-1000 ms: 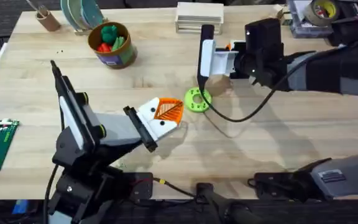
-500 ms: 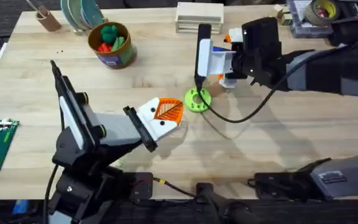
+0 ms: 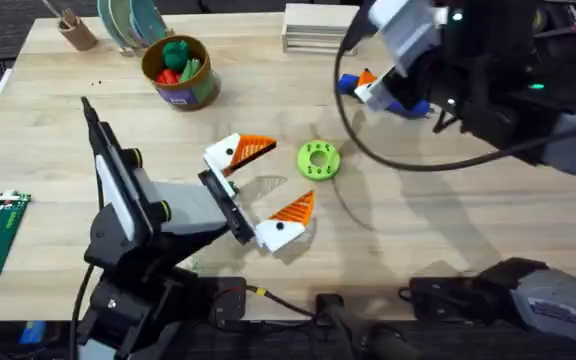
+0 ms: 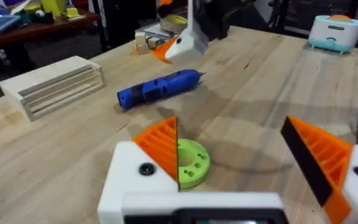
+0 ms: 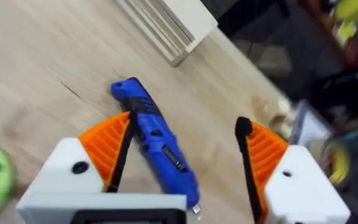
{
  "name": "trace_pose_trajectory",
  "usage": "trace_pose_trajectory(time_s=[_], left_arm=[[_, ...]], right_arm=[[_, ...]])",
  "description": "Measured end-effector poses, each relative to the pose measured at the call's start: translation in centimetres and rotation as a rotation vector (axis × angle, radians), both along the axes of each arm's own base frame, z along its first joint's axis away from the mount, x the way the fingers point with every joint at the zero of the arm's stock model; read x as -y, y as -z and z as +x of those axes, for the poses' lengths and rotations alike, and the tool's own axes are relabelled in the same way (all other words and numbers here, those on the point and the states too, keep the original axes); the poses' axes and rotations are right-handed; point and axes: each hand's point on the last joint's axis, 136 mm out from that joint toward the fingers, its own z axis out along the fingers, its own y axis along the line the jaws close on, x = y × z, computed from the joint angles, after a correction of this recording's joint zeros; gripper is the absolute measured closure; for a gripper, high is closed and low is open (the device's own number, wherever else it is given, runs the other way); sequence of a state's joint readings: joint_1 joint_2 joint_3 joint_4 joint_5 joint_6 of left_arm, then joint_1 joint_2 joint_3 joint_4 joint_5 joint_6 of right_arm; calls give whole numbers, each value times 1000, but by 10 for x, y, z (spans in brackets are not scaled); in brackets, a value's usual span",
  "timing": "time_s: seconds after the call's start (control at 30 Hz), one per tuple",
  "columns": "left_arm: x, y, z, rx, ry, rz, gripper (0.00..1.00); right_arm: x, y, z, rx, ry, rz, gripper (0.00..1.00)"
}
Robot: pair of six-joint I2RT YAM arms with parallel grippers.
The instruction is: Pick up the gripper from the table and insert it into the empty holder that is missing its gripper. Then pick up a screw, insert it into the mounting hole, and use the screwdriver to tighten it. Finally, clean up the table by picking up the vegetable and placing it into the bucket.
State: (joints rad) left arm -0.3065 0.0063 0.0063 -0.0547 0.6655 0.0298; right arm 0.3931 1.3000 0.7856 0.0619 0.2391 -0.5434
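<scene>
Left gripper (image 3: 261,188) low over the table (image 3: 448,240), fingers spread wide, holding nothing. Green ring (image 3: 318,160) lies just beyond its gap, nearer the far finger (image 3: 236,152).

Right gripper (image 5: 182,155) raised over the table's far right, fingers spread, empty. Screwdriver (image 5: 154,144) lies flat on the table under the gap, closer to one finger (image 5: 101,152), angled across it.

Bucket (image 3: 177,72) far left, toys inside.

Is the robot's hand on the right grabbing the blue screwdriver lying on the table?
Apart. In the right wrist view, the blue cylindrical screwdriver lies on the wooden table below the right gripper, whose white-and-orange fingers stand wide open to either side.
</scene>
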Motion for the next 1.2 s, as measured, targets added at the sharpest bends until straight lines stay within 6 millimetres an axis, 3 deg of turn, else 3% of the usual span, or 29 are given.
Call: trace_pose_trajectory(time_s=[0.13,0.17,0.2,0.23,0.27,0.3,0.4,0.43,0.57,0.63,1.0,1.2], left_arm=[[0,0,0,0,0,0,10],[0,0,0,-2,0,-1,118],[0,0,0,-2,0,-1,293],[0,0,0,-2,0,-1,756],[0,0,0,-2,0,-1,908],[0,0,0,1,0,1,972],[0,0,0,1,0,1,994],[0,0,0,6,0,3,919],[0,0,0,4,0,2,282],[0,0,0,1,0,1,39],[-3,0,5,-10,-35,-7,9],[-16,6,6,-189,-127,8,10]], right_arm=[[9,-12,-18,-41,116,172,10],[11,-13,-22,-52,140,206,10],[13,-14,-27,-66,163,239,10],[17,-13,-38,-104,214,299,10],[19,-11,-41,-118,228,312,9],[20,-9,-44,-133,242,321,10],[23,0,-52,-184,288,354,10],[24,3,-54,-200,305,368,10],[20,11,-61,-262,337,436,10],[13,13,-64,-291,322,475,10],[-5,18,-75,-382,266,553,10],[-7,17,-75,-387,262,561,9]])
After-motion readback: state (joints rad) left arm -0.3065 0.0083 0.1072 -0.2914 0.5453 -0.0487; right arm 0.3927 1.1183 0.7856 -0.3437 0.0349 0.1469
